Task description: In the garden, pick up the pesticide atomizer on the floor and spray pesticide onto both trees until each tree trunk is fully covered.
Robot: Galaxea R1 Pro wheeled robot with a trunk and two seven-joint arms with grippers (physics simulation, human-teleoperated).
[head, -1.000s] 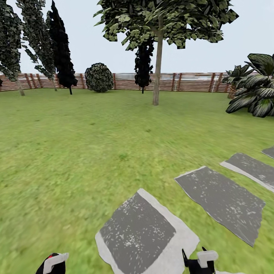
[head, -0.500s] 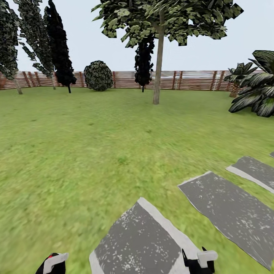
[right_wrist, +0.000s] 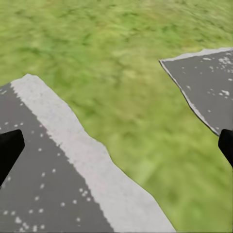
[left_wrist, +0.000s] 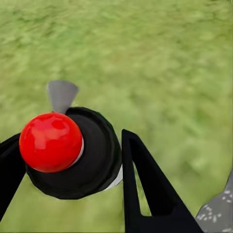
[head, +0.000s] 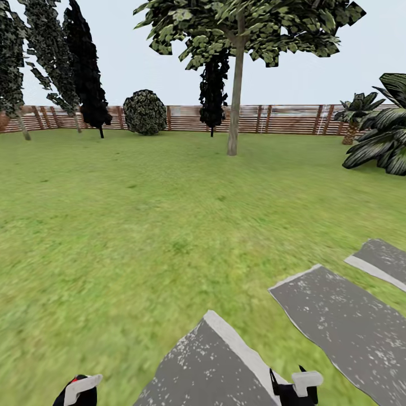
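floor (head: 141, 225): blurry matt grass | paving slabs (head: 338, 316): rough speckled grey stone, pale edges | fence (head: 282, 118): brown wooden slats | tree trunk (head: 234, 101): smooth grey-tan bark | atomizer (left_wrist: 68, 150) between my fingers (left_wrist: 145, 189): glossy red knob, black plastic

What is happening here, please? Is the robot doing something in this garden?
The robot stands on the lawn beside grey paving slabs. Its left gripper holds a black object with a red round top between its fingers, probably the pesticide atomizer. The right gripper is open and empty above grass and slabs. A tall tree with a bare trunk stands ahead near the wooden fence, some way off. No spray is visible, so the robot is likely on its way to the tree.
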